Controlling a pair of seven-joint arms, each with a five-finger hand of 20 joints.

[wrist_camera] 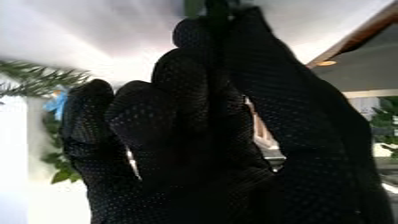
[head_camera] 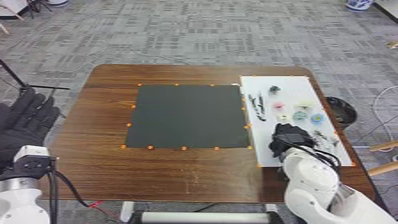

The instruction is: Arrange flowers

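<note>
Likely at picking stage; pinching green stem (wrist_camera: 193, 7) in right robot hand (head_camera: 289, 137), thumb to fingers; holding nothing in open left robot hand (head_camera: 25, 119); next, lift clear of white board (head_camera: 286, 85).

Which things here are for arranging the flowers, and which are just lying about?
For the job:
pink flower, blue flower and leafy greenery, on the white board
right robot hand

Probably just about:
black bin beside the table
blue-and-white vessel on the floor
</note>
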